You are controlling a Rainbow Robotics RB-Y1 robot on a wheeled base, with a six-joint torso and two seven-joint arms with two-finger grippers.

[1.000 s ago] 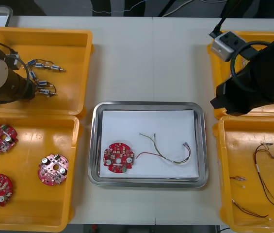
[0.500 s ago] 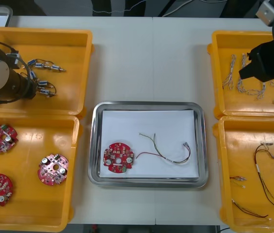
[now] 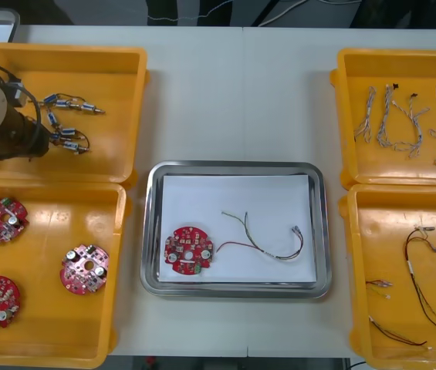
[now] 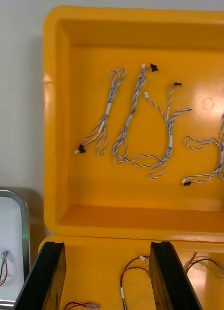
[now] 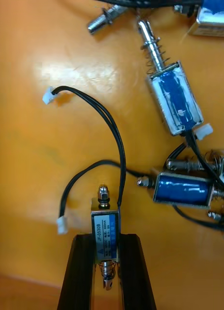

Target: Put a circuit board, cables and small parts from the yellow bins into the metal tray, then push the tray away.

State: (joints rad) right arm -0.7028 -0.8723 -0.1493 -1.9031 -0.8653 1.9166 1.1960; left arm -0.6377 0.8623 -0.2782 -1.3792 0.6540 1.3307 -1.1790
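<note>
Since 1 s ago the right arm has swung off the far right bin to the table's right edge, while the left arm has barely shifted.

The left gripper (image 5: 108,240) is down in the far-left yellow plastic bin (image 3: 71,52). Its 2 black fingers are closed to the width of a small boxy metal part with a blue label (image 5: 107,225), which sits squarely between them. Its black leads (image 5: 100,114) loop out ahead of the fingertips and run close to the other blue-wrapped metal parts (image 5: 182,189) just beyond and beside them. The lift is probably best slow and straight up, or a lead may drag a neighbour along.

The goal is the shiny rectangular metal tray (image 3: 237,165), well off from this gripper. A round red circuit board (image 3: 188,250) and a thin red and yellow cable (image 3: 268,240) already lie inside it. The bare white above them looks the safest spot.

The right gripper (image 4: 106,249) hangs with its fingers wide apart, holding nothing. The twisted blue and white cables (image 4: 136,116) lie well ahead of it.
</note>
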